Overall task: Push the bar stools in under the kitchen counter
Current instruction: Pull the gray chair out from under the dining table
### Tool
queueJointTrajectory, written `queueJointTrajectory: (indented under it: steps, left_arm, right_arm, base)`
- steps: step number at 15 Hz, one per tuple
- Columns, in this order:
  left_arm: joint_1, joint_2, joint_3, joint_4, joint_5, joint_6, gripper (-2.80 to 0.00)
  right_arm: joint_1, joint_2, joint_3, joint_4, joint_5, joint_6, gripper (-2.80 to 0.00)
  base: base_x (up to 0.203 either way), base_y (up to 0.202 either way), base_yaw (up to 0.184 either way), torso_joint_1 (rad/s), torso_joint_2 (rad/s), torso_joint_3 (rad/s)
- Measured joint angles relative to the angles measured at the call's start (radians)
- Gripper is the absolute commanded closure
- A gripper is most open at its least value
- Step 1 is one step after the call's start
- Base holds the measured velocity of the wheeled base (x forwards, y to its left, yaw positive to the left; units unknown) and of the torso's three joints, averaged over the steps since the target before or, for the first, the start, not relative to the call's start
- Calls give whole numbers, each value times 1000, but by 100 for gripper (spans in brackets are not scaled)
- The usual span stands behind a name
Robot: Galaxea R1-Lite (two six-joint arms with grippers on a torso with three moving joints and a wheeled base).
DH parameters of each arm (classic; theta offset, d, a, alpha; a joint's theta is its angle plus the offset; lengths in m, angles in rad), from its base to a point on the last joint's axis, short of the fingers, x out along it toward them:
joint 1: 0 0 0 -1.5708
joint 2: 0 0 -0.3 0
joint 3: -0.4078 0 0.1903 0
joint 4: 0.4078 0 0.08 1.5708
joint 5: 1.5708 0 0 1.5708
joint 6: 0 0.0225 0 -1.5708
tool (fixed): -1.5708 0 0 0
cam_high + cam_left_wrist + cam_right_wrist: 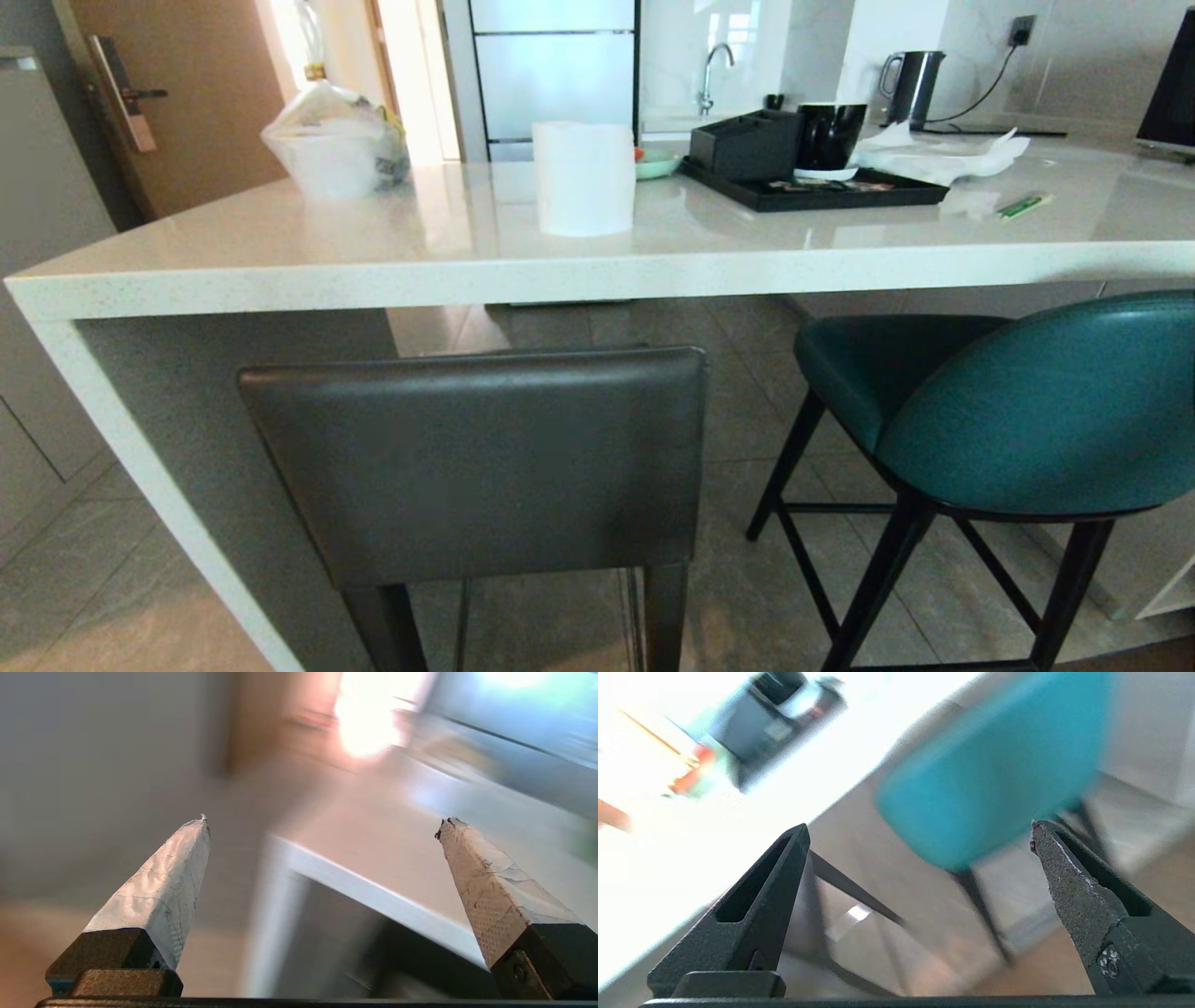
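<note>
While both stools are sitting out from the kitchen counter (597,271), the left gripper (322,826) and right gripper (920,833) are hanging with jaws wide apart, holding nothing. Grey stool (476,457) is standing dead ahead, back just short of the slab edge; teal stool (1046,411) is standing to its right, angled, seat partly under. I'd be pushing flat against the backrests, low and centred, so they aren't tipping. Paper roll (583,177), black tray (812,191) and kettle (910,84) are sitting on top, clear of the push. Panel leg (140,467) is crowding the grey one's left.
</note>
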Motion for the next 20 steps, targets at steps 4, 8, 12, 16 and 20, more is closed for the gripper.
queueJointTrajectory:
  steps: [4, 8, 12, 16, 20]
  left_arm:
    - [22, -41, 344, -158, -438, -36, -280]
    - [223, -31, 665, -354, -985, 51, -280]
    - [563, 88, 868, -522, -1564, 223, -280]
    - [642, 227, 992, -566, -1922, 428, -280]
    - [629, 300, 1019, -570, -1933, 464, -280]
  right_arm:
    - [2, -15, 406, -508, 135, -81, -280]
    - [1, -67, 781, -905, 473, -200, -280]
    - [-1, -81, 1013, -1031, 765, -292, -280]
    - [-7, -53, 1079, -1043, 900, -379, -280]
    - [-191, 11, 1051, -1043, 926, -494, -280]
  base:
    - [0, 0, 0, 0, 0, 0]
    - [0, 0, 0, 0, 0, 0]
    - [0, 0, 0, 0, 0, 0]
    - [0, 0, 0, 0, 0, 0]
    - [0, 0, 0, 0, 0, 0]
